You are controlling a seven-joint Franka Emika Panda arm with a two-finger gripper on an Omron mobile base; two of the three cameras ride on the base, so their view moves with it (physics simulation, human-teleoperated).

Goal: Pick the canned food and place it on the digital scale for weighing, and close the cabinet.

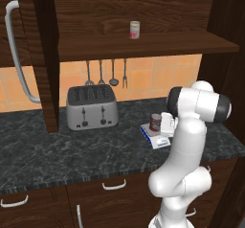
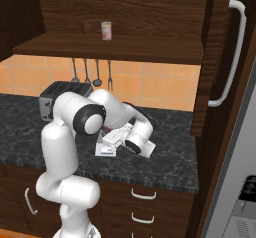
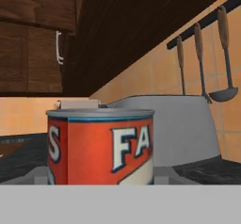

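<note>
From the left base view, the can (image 1: pixel 155 122) stands upright on the scale (image 1: pixel 154 136), which lies on the dark counter (image 1: pixel 57 150) right of the toaster (image 1: pixel 91 107). The gripper (image 1: pixel 166 125) is pressed against the can's right side. A paler tin (image 1: pixel 135 30) sits on the shelf of the open cabinet (image 1: pixel 143 45).

From the right base view, the arm covers the can; a corner of the scale (image 2: pixel 105 150) peeks out beneath it.

In the hand view, the can (image 3: pixel 100 145) sits close ahead with the jaws narrowed on it, toaster (image 3: pixel 183 129) behind.
</note>
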